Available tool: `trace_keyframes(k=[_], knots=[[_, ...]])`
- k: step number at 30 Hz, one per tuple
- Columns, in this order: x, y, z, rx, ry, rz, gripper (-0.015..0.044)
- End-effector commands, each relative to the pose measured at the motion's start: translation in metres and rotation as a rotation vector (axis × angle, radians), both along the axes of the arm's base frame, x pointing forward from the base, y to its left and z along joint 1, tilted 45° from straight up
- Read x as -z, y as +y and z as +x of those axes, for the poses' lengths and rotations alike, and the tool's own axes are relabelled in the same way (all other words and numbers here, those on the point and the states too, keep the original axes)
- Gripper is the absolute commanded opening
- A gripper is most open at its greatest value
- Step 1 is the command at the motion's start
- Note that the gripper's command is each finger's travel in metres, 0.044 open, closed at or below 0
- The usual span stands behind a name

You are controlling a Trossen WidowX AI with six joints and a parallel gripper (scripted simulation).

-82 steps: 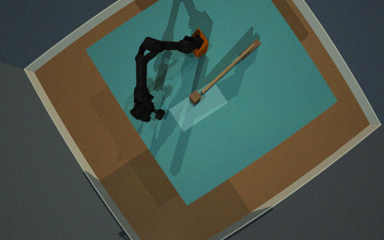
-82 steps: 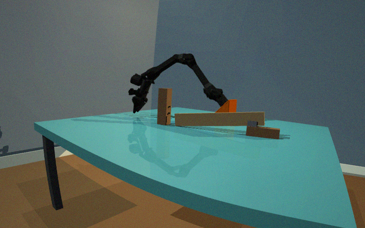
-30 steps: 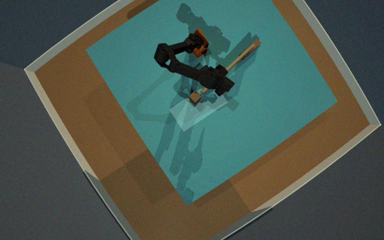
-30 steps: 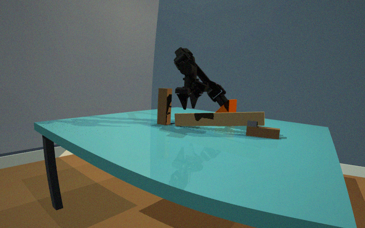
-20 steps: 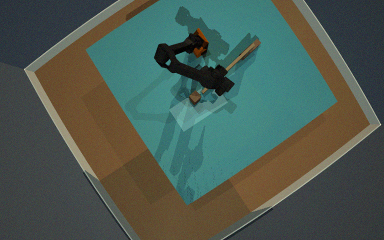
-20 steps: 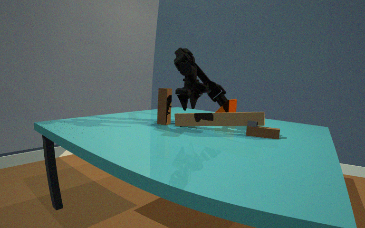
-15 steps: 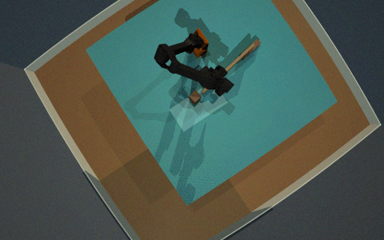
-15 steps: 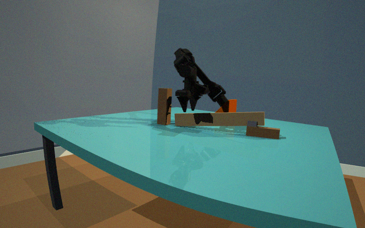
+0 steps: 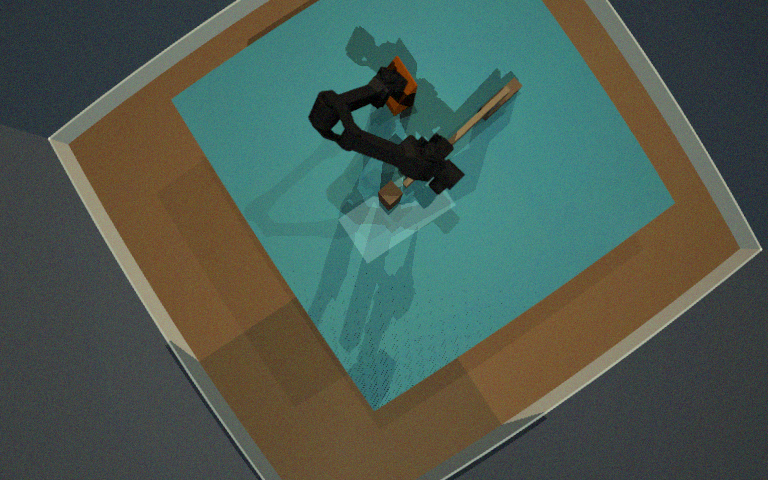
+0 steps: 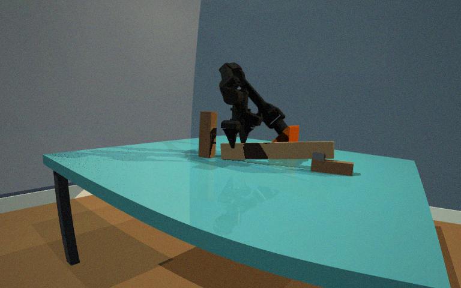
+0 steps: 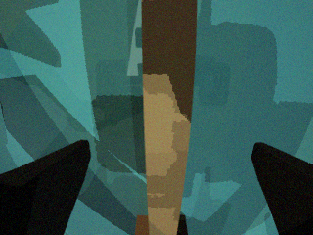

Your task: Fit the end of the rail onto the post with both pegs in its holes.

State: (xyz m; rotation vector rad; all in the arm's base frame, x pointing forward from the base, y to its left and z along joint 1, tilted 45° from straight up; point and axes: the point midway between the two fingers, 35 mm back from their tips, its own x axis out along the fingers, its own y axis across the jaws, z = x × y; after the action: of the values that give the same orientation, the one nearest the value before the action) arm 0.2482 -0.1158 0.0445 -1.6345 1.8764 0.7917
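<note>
The long wooden rail (image 9: 478,120) (image 10: 289,150) (image 11: 158,132) lies with its near end down on the table, a small gap from the post (image 9: 389,194) (image 10: 206,135). Its far end rests at the grey bracket (image 10: 318,156) on the low footboard block (image 10: 334,167), so the rail slopes slightly down toward the post. The post stands upright. Its pegs and the holes in the rail's end cannot be made out. My gripper (image 10: 238,144) (image 11: 174,151) is open and points down over the rail near its post end. The fingertips are on either side of the rail, about at its top edge, not touching it.
The orange arm base (image 9: 403,84) (image 10: 293,134) stands behind the rail. The arm arches from it over the teal table (image 9: 566,169) (image 10: 374,210). Shadows of the arm fall on the table, the post and part of the rail. The post rises higher than the rail, close to the gripper.
</note>
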Motion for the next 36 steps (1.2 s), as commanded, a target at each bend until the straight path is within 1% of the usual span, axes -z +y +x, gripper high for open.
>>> trace_keyframes(k=[1, 20, 34, 36], knots=[[0.006, -0.004, -0.003, -0.005, 0.017, -0.003, 0.044], [0.024, -0.023, -0.009, -0.005, 0.019, -0.008, 0.044], [0.024, -0.023, -0.009, -0.005, 0.019, -0.008, 0.0072], [0.024, -0.023, -0.009, -0.005, 0.019, -0.008, 0.0059]])
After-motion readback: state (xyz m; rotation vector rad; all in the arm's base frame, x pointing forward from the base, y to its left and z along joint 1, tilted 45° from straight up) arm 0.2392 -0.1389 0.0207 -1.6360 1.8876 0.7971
